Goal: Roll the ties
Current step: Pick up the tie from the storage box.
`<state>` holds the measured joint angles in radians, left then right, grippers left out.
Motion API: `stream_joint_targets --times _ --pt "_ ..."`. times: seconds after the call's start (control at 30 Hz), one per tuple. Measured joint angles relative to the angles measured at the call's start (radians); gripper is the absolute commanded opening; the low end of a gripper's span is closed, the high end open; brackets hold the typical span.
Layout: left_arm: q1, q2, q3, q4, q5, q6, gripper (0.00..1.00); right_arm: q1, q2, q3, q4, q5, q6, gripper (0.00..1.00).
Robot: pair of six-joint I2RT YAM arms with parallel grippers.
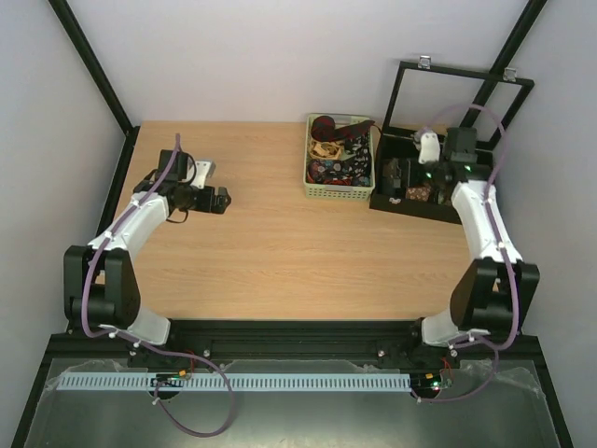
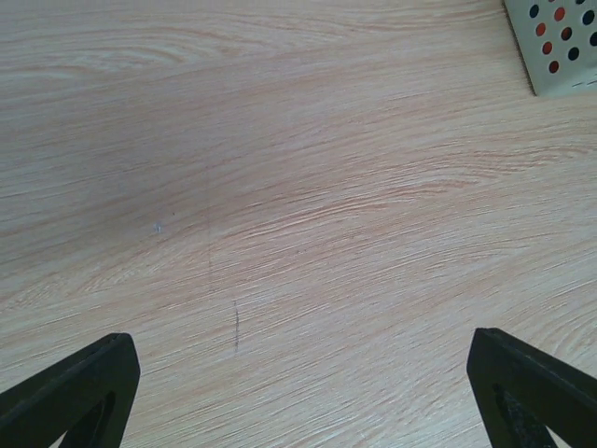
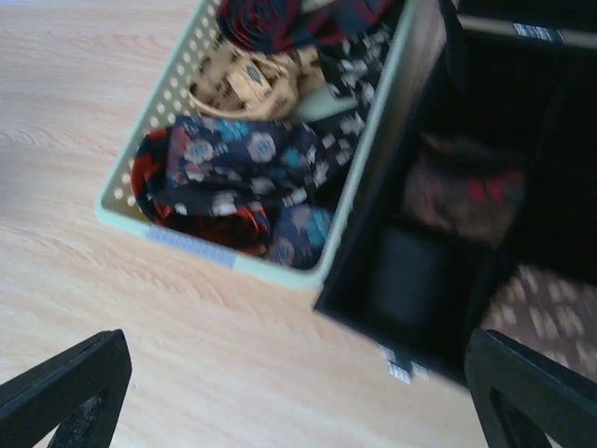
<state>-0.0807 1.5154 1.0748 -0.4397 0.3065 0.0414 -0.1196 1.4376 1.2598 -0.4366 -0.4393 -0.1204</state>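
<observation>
Several ties point(image 1: 338, 149) lie bunched in a pale green basket point(image 1: 338, 195) at the back of the table. The right wrist view shows a dark flowered tie point(image 3: 233, 159), a beige one point(image 3: 247, 84) and a dark red one point(image 3: 270, 19) in it. Small coils point(image 3: 462, 191) sit in compartments of a black box point(image 1: 438, 211). My right gripper point(image 3: 298, 392) is open and empty, above the box's near left corner point(image 1: 431, 171). My left gripper point(image 2: 298, 392) is open and empty over bare wood at the table's left point(image 1: 219, 199).
The black box's glass lid point(image 1: 457, 93) stands open against the back wall. The basket rim point(image 3: 187, 245) touches the box's left wall. A basket corner point(image 2: 560, 47) shows at the top right of the left wrist view. Black frame posts stand at both back corners.
</observation>
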Motion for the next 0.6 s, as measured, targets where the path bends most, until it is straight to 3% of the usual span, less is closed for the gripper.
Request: stream_joint_targets --times 0.2,0.3,0.47,0.6 --pt "0.026 -0.037 -0.003 0.002 -0.001 0.0 0.99 0.199 0.23 0.234 0.015 0.109 -0.053 0.99" --pt "0.05 -0.039 -0.003 0.0 -0.002 0.0 0.99 0.273 0.352 0.353 -0.017 0.128 -0.082 0.93" --pt "0.064 -0.039 -0.003 -0.001 -0.012 0.001 0.99 0.305 0.615 0.664 -0.126 0.127 -0.105 0.86" --pt "0.065 -0.039 -0.003 -0.001 -0.015 0.004 0.99 0.312 0.749 0.779 -0.208 0.126 -0.129 0.85"
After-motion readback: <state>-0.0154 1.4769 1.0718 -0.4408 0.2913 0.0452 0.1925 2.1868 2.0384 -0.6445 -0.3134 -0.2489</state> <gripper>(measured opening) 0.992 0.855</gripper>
